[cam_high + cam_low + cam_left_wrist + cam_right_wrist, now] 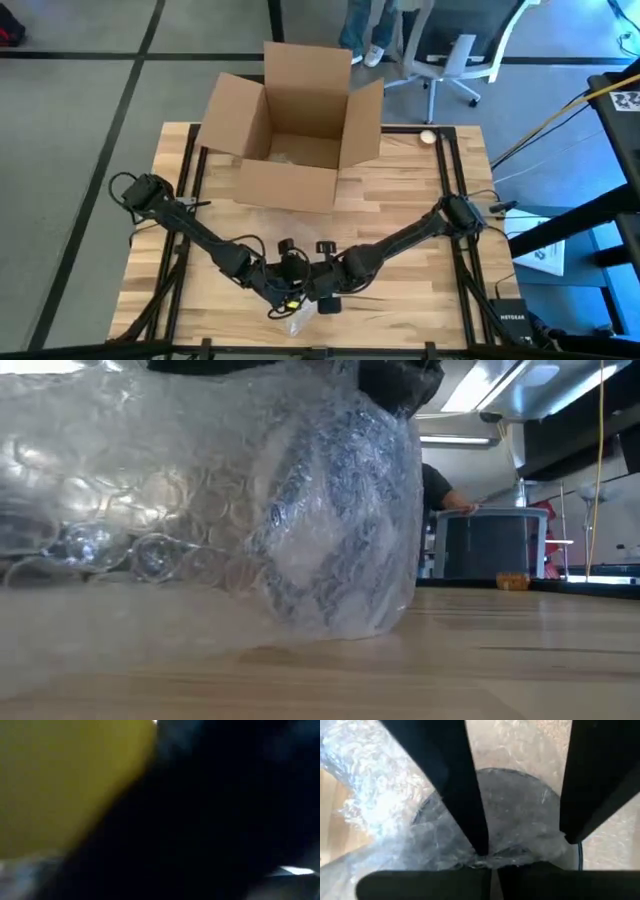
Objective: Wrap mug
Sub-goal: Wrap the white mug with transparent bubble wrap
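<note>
Already both jaws (pixel 300 290) meet over the clear bubble-wrapped mug (pixel 330 530) at the worktop's near edge, right jaws open, left unreadable; loose wrap could unroll.

The table (pixel 400 205) is pale smooth wood, the box (pixel 290 130) is matt brown cardboard, and the bubble wrap (pixel 200 490) is clear, glossy plastic.

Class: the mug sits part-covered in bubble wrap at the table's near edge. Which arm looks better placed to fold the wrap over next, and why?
Probably the right. The right gripper sits open directly over the mug, fingers straddling the bubble wrap. The left gripper is beside it, but its own view is blocked.
</note>
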Tool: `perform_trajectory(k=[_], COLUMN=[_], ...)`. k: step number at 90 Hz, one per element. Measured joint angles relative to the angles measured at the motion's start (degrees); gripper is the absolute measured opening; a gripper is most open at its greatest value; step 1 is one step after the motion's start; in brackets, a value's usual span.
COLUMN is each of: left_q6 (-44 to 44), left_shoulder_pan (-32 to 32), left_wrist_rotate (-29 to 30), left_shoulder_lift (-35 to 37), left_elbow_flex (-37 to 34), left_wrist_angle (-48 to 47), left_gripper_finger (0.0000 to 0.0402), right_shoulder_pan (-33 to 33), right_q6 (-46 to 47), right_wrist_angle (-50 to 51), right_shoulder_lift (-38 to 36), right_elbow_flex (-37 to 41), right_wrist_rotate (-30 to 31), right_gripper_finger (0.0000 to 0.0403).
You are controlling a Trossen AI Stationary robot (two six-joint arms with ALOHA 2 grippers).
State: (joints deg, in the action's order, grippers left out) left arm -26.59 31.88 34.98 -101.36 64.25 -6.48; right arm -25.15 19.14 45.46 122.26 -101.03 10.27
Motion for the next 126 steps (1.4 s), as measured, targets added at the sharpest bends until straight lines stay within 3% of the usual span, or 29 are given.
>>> perform_trajectory(k=[78,88,110,126], left_q6=[0.7,0.7,0.5,0.5], left_shoulder_pan=[0.0,0.0,0.0,0.0], left_wrist_rotate=[-0.2,-0.3,-0.2,-0.3], left_shoulder_lift=[-0.2,-0.2,-0.2,-0.2], left_elbow_flex=[-0.1,-0.1,-0.1,-0.1], left_wrist_angle=[-0.4,-0.4,-0.4,-0.4], left_gripper_finger=[0.0170,0.0170,0.0170,0.0170], right_shoulder_pan=[0.0,0.0,0.0,0.0], right_q6=[0.3,0.3,-0.3,-0.1], right_wrist_angle=[5.0,5.2,7.2,8.6], right_shoulder_lift=[-5.1,-5.1,-7.6,-10.3], right_elbow_flex=[-0.2,-0.2,-0.2,-0.2], right_wrist_rotate=[-2.3,-2.3,-4.4,-4.1], right_gripper_finger=[0.0006,0.0029,0.0122,0.0144])
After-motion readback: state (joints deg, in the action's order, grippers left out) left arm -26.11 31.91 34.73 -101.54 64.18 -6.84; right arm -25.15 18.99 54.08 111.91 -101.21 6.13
